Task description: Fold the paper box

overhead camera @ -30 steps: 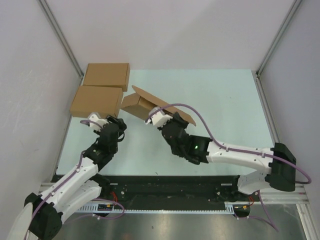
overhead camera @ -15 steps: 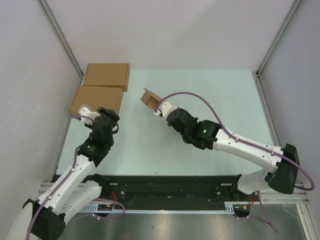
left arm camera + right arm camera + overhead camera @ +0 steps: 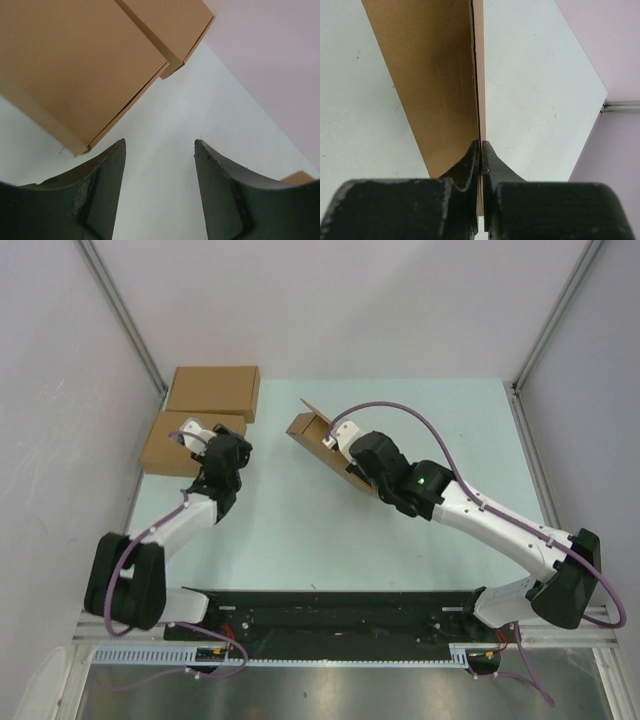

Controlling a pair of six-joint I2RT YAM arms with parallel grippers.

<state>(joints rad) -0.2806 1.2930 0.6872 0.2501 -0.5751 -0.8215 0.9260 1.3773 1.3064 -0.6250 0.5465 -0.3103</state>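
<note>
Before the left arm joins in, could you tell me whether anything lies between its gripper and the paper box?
Nothing visible does; only table surface lies between the left gripper and the paper box.

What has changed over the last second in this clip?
The right end effector, shut on a panel of the paper box, turned it. The left end effector, open and empty, reached away from the bases to above the near finished box. That box and the far finished box did not move.
</note>
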